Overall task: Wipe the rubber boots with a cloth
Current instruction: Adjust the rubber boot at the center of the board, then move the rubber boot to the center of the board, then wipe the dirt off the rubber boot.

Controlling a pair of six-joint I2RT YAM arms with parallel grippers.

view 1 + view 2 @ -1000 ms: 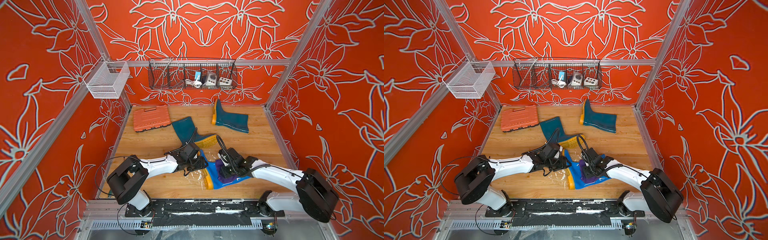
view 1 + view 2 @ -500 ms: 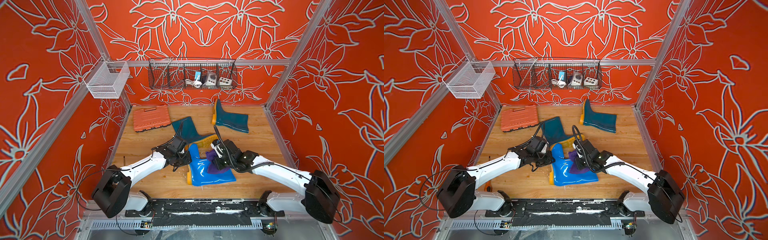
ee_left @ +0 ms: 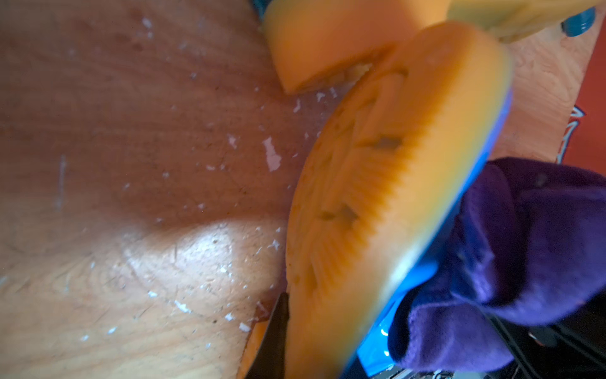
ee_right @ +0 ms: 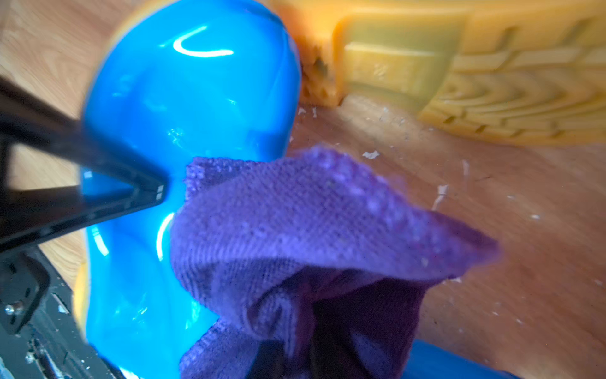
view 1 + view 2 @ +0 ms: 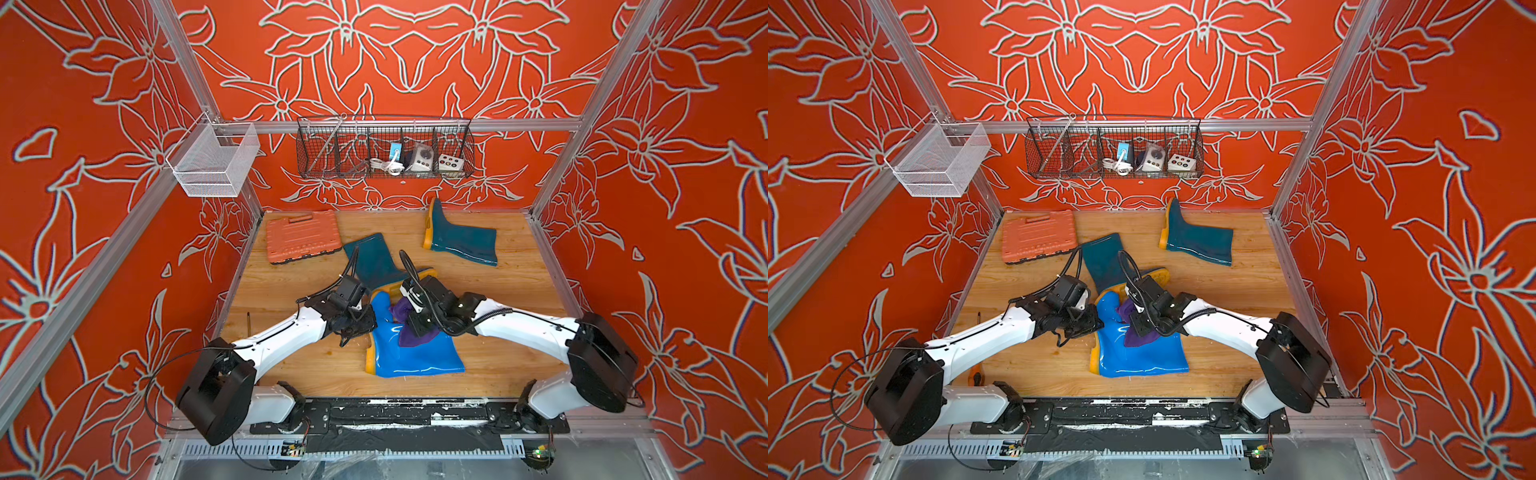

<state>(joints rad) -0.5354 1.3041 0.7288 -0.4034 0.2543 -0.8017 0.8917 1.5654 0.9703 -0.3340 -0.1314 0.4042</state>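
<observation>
Blue boot on side, shaft rightward, toe rearward; cloth atop.

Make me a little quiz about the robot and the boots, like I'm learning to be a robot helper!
1. True or false: the purple cloth rests on the bright blue boot.
2. Pick one: which thing lies in the far left corner of the wooden floor? A) the orange case B) the bright blue boot C) the purple cloth
3. Fill the gap: the right tool is shut on the ____.

Key: 1 true; 2 A; 3 cloth.
</observation>
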